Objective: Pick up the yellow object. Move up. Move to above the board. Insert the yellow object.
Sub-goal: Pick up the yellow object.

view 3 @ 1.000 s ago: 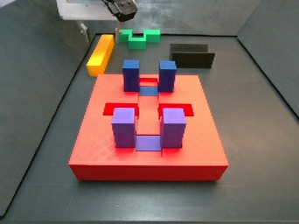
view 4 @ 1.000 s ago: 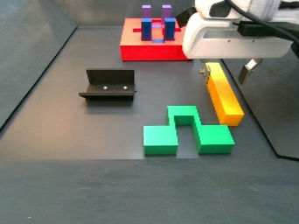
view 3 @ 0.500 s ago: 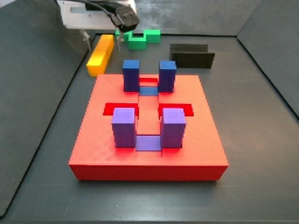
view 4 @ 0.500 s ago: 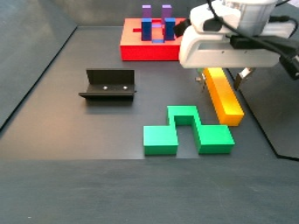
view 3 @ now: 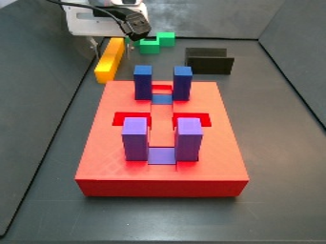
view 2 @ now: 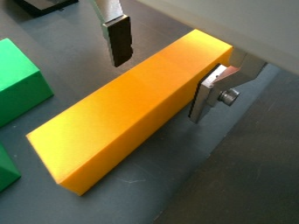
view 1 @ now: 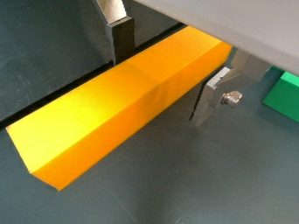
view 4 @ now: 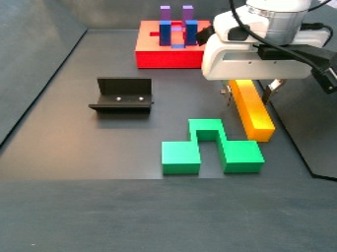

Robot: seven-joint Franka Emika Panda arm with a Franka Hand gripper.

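Observation:
The yellow object [view 3: 111,57] is a long yellow-orange bar lying flat on the dark floor beside the red board [view 3: 102,157]; it also shows in a side view [view 4: 251,110]. My gripper [view 3: 124,33] is low over the bar's middle, also seen in a side view [view 4: 250,87]. In both wrist views the gripper [view 1: 170,66] [view 2: 163,66] is open and straddles the bar [view 1: 117,109] [view 2: 128,109]. One finger [view 2: 117,39] stands apart from the bar's side. The other finger [view 2: 211,92] is close against the opposite side. The board [view 4: 148,54] bears blue and purple upright blocks.
A green notched block [view 4: 208,146] lies on the floor next to the bar's near end, and shows in a side view [view 3: 155,41] and a wrist view [view 2: 17,83]. The dark fixture [view 4: 121,95] stands apart from the bar, also in a side view [view 3: 209,60].
My gripper has come down from above and now has its open fingers on either side of the yellow bar. The bar and other pieces have not moved.

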